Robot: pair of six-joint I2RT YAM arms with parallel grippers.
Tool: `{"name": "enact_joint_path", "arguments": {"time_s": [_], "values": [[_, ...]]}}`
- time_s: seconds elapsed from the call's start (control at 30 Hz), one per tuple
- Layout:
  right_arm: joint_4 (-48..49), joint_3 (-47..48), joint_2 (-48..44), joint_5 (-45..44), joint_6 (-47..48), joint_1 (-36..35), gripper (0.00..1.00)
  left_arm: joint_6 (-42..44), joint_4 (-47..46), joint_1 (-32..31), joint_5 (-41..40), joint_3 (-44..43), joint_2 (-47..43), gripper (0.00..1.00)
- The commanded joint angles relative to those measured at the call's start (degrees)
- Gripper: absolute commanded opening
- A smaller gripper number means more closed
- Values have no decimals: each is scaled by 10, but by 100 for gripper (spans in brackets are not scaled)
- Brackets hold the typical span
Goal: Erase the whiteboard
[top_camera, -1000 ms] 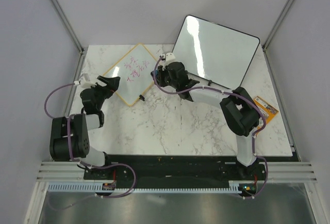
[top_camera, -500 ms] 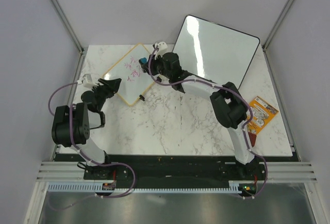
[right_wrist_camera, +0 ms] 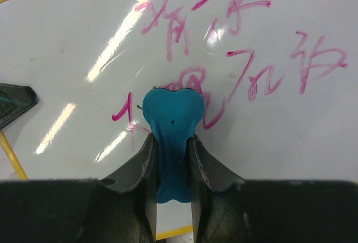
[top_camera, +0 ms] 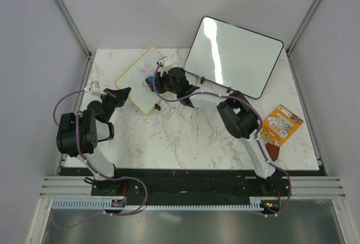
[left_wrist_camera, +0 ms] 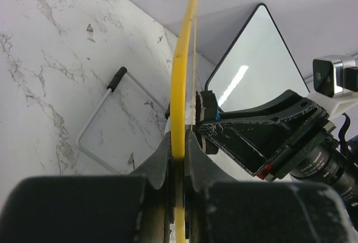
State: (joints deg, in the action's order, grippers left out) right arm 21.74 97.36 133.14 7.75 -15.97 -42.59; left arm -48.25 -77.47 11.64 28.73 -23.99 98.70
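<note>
Left wrist view only: my left gripper (left_wrist_camera: 179,142) is clamped on the yellow frame of the whiteboard (left_wrist_camera: 183,58), seen edge-on. Right wrist view only: pink writing (right_wrist_camera: 235,47) on the white face, and my right gripper (right_wrist_camera: 170,142) pinched on a blue eraser pad (right_wrist_camera: 172,111) over the strokes. The top view places the whiteboard left of centre on the marble table (top_camera: 185,137), with a black-framed board (top_camera: 233,57) at the far right and an orange packet (top_camera: 279,125) on the right. Plain grey walls (top_camera: 140,8).
</note>
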Motion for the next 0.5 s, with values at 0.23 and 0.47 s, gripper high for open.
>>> {"name": "enact_joint_path", "arguments": {"time_s": [0.23, 0.47], "values": [[50, 14, -12, 11, 18, 2, 0, 53, 33, 11, 45, 23, -14, 2], [45, 33, 10, 10, 23, 0, 0, 70, 64, 12, 71, 44, -47, 2]]}}
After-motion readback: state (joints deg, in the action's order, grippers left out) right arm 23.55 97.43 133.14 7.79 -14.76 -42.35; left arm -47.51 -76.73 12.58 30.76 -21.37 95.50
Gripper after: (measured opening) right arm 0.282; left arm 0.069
